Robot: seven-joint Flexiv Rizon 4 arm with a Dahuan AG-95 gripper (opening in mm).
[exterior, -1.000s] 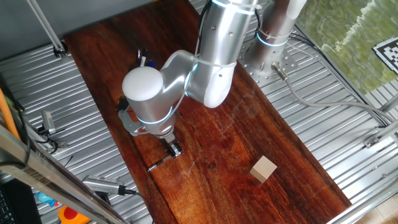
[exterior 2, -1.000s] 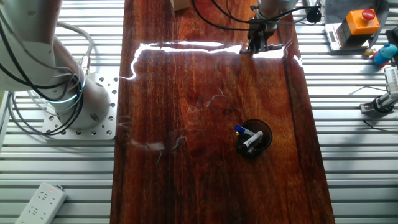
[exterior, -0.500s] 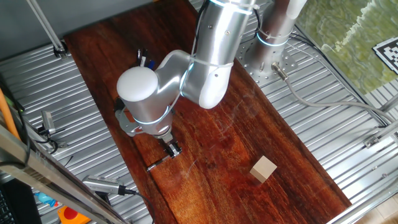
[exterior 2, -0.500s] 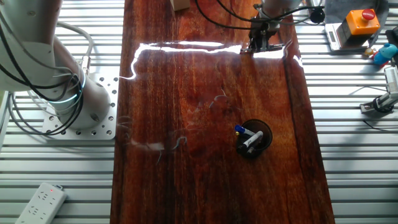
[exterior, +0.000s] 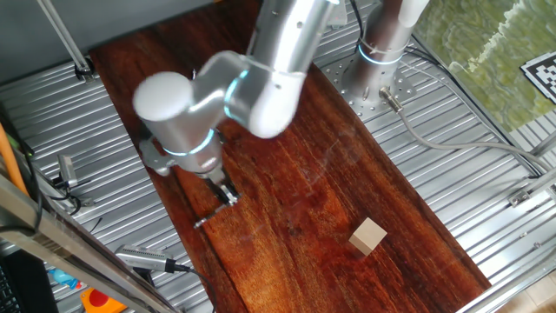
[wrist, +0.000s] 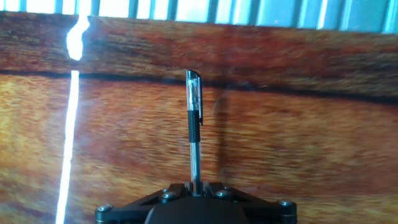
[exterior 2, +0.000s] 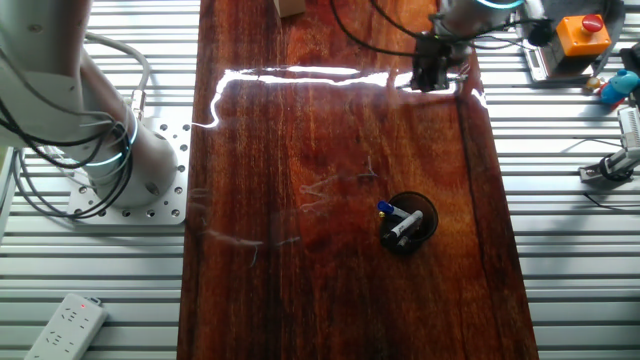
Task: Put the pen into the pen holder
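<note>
Jaws: were closed on the slim dark grey pen.
Advice: keep it clamped; carry to the short round black pen holder, well apart.

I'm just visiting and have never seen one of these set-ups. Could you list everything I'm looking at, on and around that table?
Table: one, dark red-brown wood, centre.
Pen: one, clear and black, clamped in the fingers, lying nearly level, by the table's edge.
Pen holder: one, black, on the table, far from the pen.
Other pens: at least two, one blue-tipped, inside the holder.
Wooden block: one, tan, on the table.
Red button box: one, orange, off the table.
Power strip: one, white, off the table.
Arm: one, silver.
Gripper: one, black, shut on the pen.
</note>
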